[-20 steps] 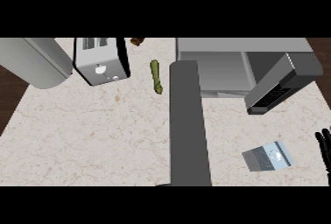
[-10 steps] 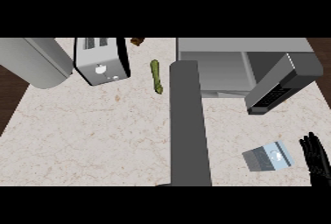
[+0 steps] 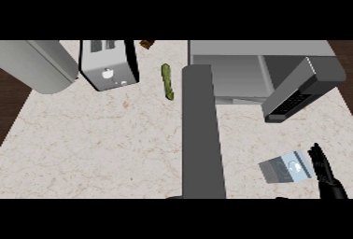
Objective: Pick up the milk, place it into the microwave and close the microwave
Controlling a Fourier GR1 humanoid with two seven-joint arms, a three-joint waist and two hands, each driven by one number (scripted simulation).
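Now on view: a pale marbled counter, seen from steeply above.
Milk: the milk, a small blue-grey carton, lies on the counter at near right, outside the microwave and to the right of its open door.
Right hand: the black right hand enters at the near right edge, fingers straight and close together, pointing to the far side. It sits just right of the milk and grips nothing; whether it touches the carton cannot be told.
Left arm: does not show.
Microwave: the grey microwave stands at far right, its door swung open toward the near side.
Far left: a toaster, a large grey rounded vessel to its left, and a slim green vegetable between toaster and microwave.
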